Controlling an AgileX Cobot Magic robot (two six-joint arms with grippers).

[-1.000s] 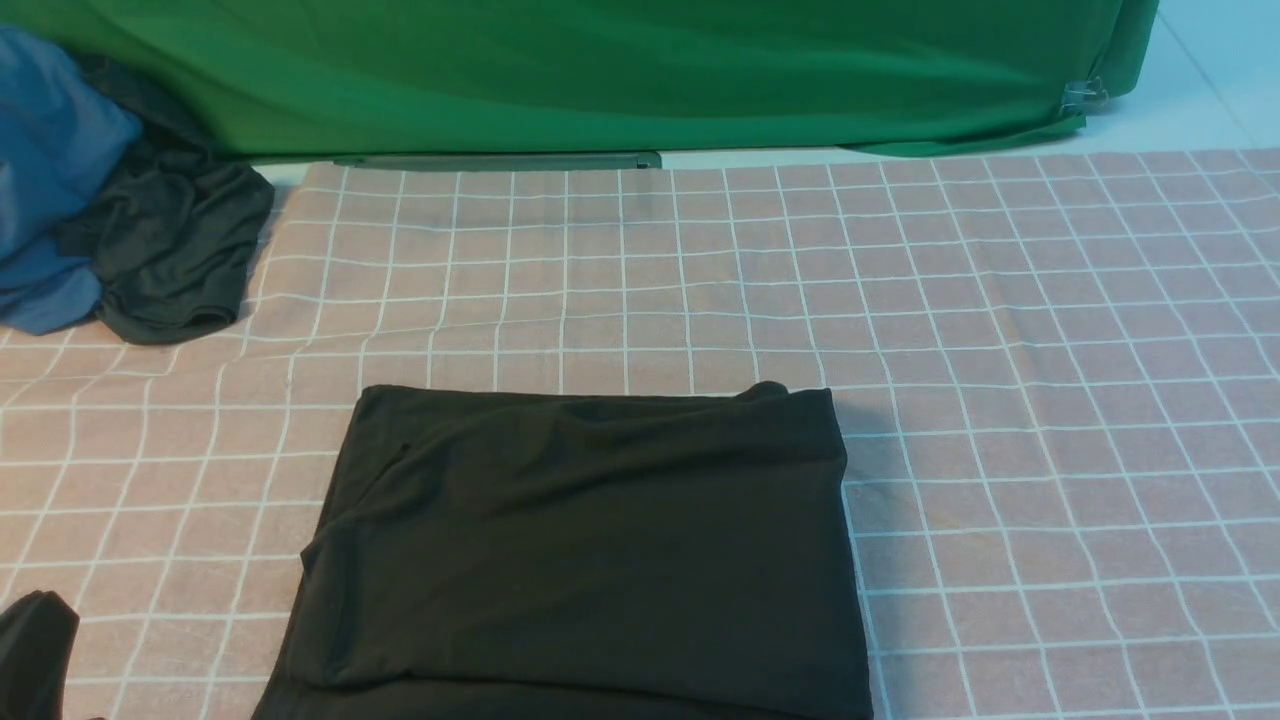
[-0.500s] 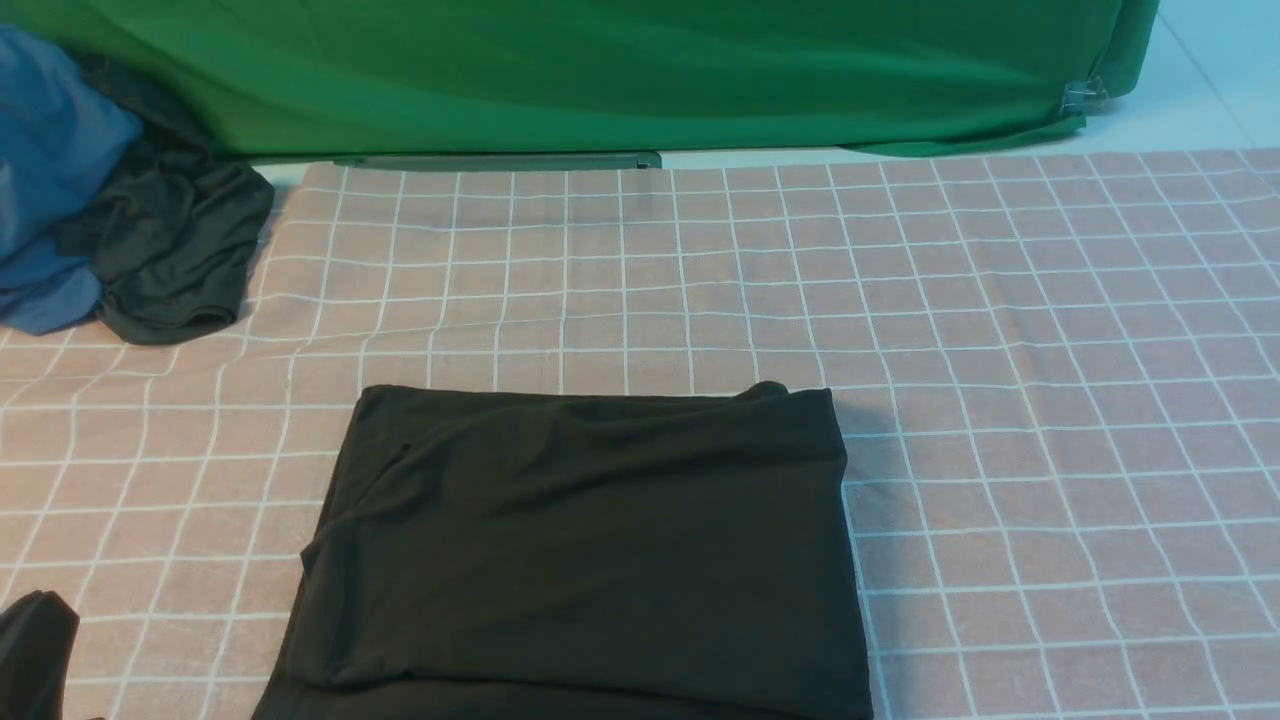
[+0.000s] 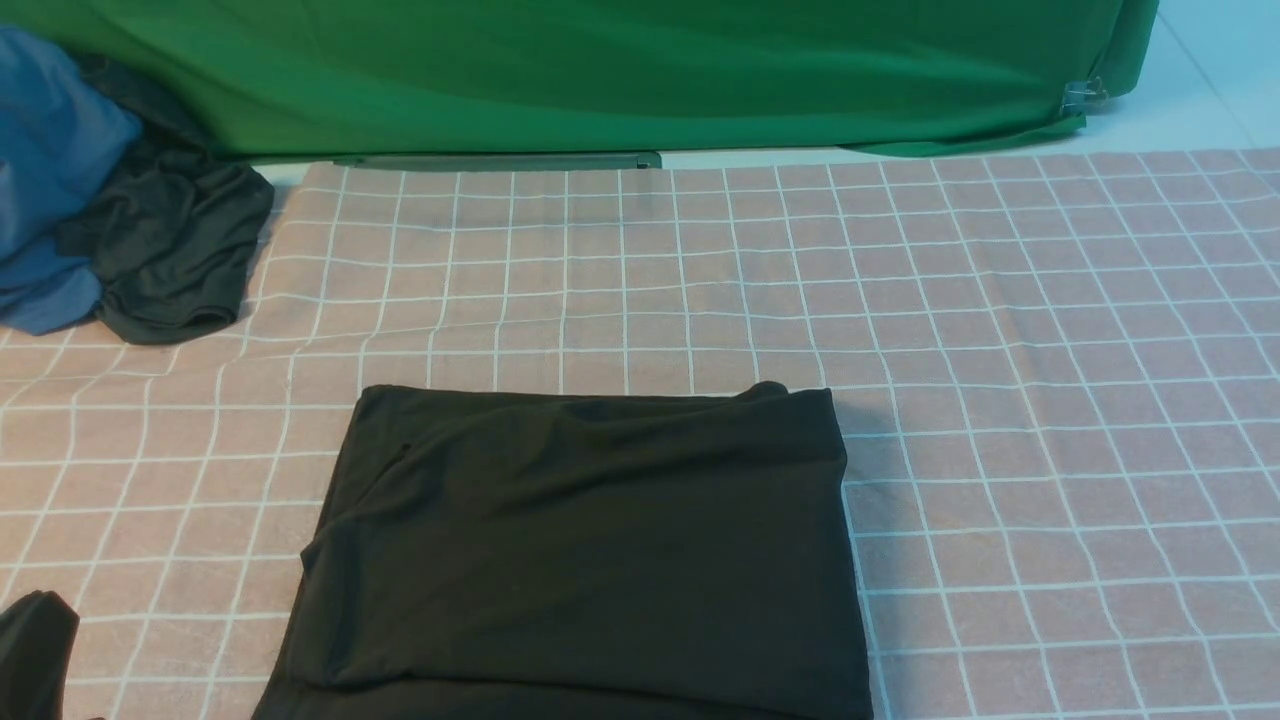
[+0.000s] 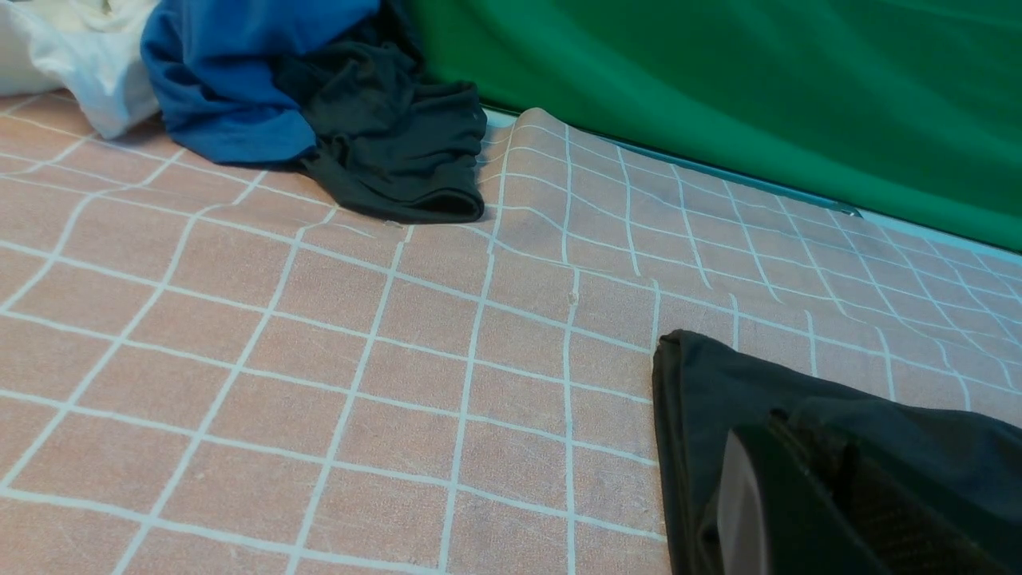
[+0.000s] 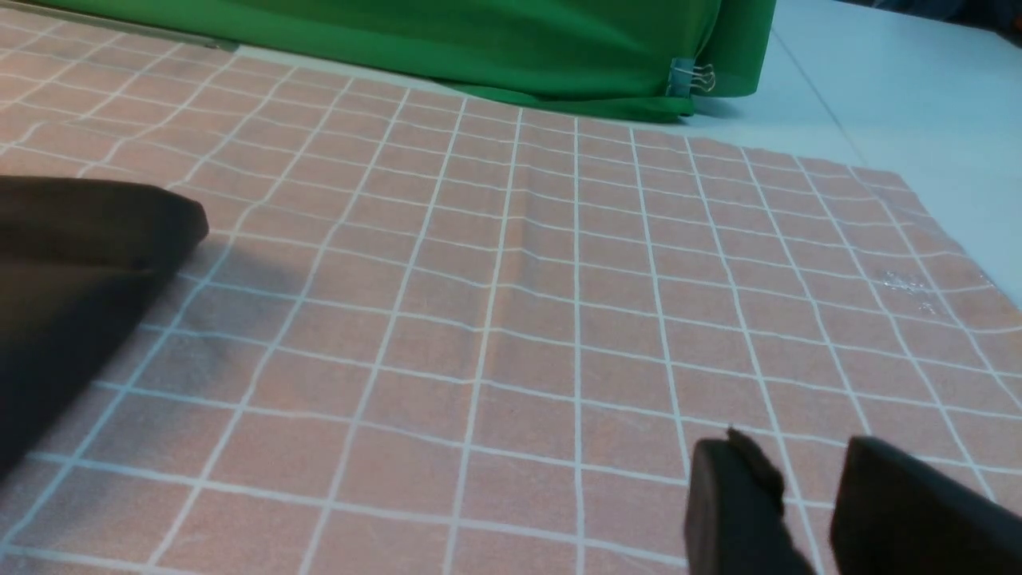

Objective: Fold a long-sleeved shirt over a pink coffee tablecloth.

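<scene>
Though folded already into a compact rectangle, the shirt [image 3: 585, 550] remains the sole item in work: black, print not in view, lying flat at the near edge of the tablecloth [image 3: 1000, 350], slightly left of its middle.

Handling, as judged: soft, light, limp knit; layers likely to slide apart if lifted from one point. Best hold: the far corners or the doubled side edges, pinching all layers together.

Left gripper [image 4: 798, 511]: jaws pressed together, beside the shirt's left edge; no cloth is caught.

Right gripper [image 5: 802, 495]: jaws partly spread, nothing between them, low over bare tablecloth well right of the shirt.

Other stock: blue garment [image 3: 45, 180] and dark grey garment [image 3: 170, 250], heaped at the far left corner. Green backdrop [image 3: 600, 70] along the far edge.
</scene>
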